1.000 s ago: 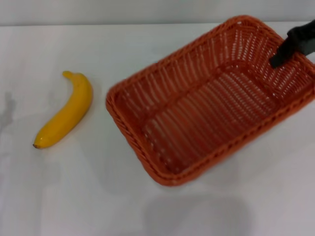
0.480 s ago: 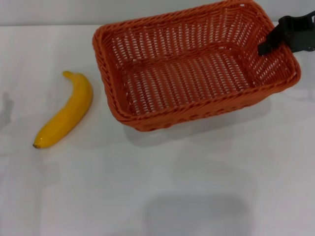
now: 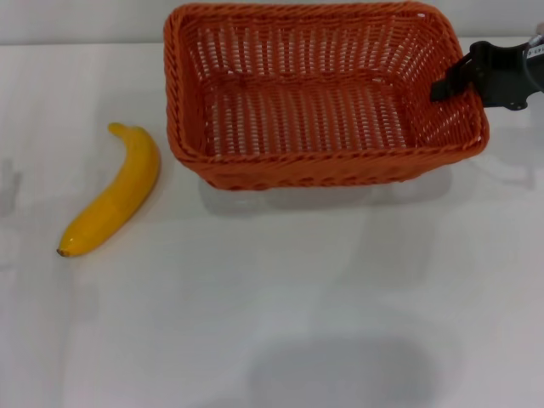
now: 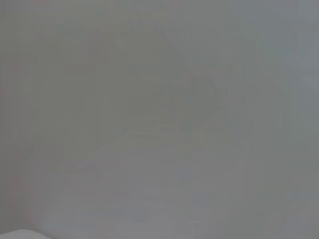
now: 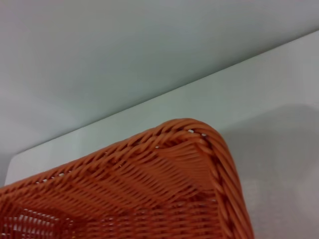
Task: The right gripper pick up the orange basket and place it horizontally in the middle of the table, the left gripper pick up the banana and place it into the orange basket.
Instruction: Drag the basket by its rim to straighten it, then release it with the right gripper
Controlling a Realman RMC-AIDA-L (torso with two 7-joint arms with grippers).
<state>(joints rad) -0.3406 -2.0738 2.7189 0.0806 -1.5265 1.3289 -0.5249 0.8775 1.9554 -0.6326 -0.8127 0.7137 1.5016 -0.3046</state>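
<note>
The orange basket [image 3: 314, 159] is held up lengthwise over the far middle of the white table [image 3: 297, 306], with its open side up and a shadow under its front wall. My right gripper [image 3: 450, 85] is shut on the basket's right-hand rim, one black finger inside the wall. The right wrist view shows a rounded corner of the basket [image 5: 149, 174] close up over the table [image 5: 279, 84]. The banana [image 3: 115, 194] lies on the table to the left of the basket, apart from it. My left gripper is out of view, and its wrist view shows only plain grey.
A grey wall runs behind the table's far edge [image 3: 85, 42]. The basket's back rim reaches that edge. White tabletop stretches in front of the basket and around the banana.
The basket has swung from a slanted pose to one straight across the table and moved farther back, carried by my right gripper. The banana has not moved.
</note>
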